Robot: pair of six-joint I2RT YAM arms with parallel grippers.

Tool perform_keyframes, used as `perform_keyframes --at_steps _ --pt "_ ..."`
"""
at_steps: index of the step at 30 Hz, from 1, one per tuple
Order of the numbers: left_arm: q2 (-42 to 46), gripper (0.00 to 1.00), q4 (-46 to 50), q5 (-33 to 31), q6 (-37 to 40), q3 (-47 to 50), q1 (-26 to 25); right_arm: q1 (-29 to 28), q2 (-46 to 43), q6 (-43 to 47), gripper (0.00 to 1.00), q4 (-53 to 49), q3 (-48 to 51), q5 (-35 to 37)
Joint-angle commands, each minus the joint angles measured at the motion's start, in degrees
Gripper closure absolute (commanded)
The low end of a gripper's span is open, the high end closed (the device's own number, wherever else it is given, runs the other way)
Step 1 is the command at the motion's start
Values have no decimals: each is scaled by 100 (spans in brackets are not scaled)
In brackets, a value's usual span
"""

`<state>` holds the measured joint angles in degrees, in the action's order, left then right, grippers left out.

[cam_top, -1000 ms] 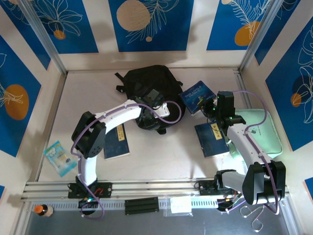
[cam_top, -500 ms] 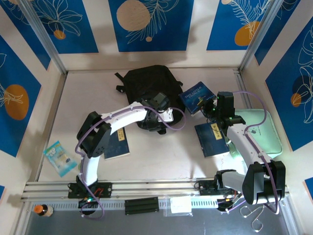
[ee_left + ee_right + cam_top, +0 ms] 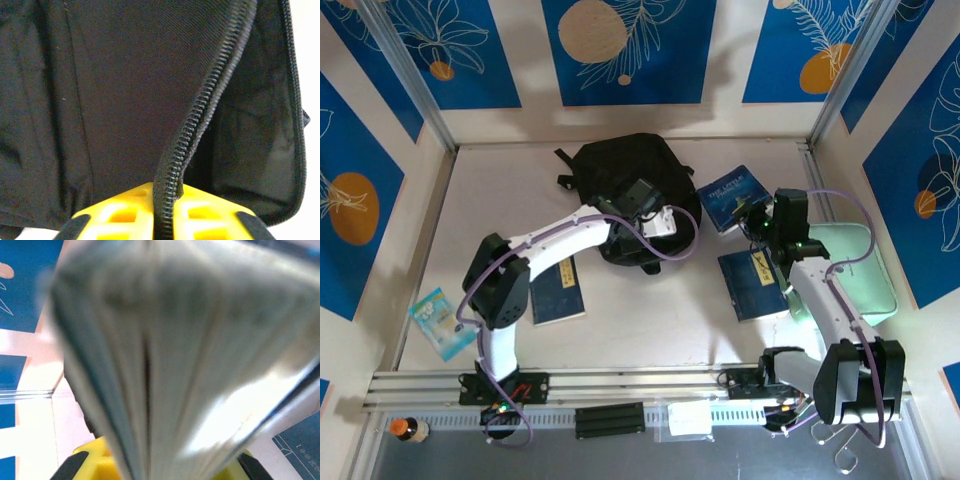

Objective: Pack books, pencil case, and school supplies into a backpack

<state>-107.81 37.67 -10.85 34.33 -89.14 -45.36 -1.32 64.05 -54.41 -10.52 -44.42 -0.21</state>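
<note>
My left gripper (image 3: 167, 197) is pinched nearly closed on the backpack (image 3: 110, 90): the zip edge (image 3: 212, 95) of the opening runs straight down between its yellow fingers (image 3: 125, 205), and the dark inside of the bag shows to the right of it. From above, that gripper (image 3: 638, 200) sits over the front of the black backpack (image 3: 620, 158), which lies at the far middle of the table (image 3: 650, 320). My right gripper (image 3: 162, 462) is clamped on a book (image 3: 175, 355), whose page edges stand blurred right in front of the wrist camera. From above, it (image 3: 757, 216) holds the near corner of the picture-cover book (image 3: 733, 192), just to the right of the backpack. A second blue book (image 3: 753, 283) lies flat beside the right arm, next to a mint green box (image 3: 865, 275). A third blue book (image 3: 558, 290) lies partly under the left arm, and a small clear packet (image 3: 442, 322) rests near the left wall.
</note>
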Motion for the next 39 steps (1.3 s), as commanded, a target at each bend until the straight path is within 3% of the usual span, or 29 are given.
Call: perform_keyframes --at_steps 1,6,17,21,31,39 --pt "367 91 -163 225 -262 104 116 129 -327 120 100 61 -18 -52" --pt "692 96 -609 321 -880 281 394 314 -613 141 100 -166 -6 -43" --pt "1500 100 -2240 478 -2454 770 951 595 -1061 -133 100 -891 -27 -1200" --pt "1596 100 -3021 290 -2545 837 955 286 -1033 -684 100 -671 43 -1797" --pt "1625 100 -4061 1064 -2547 968 886 -973 -332 -1746 100 -258 -16 -1456" --pt "1770 100 -4277 1438 -2439 1351 786 -1253 253 -2683 100 896 77 -1525"
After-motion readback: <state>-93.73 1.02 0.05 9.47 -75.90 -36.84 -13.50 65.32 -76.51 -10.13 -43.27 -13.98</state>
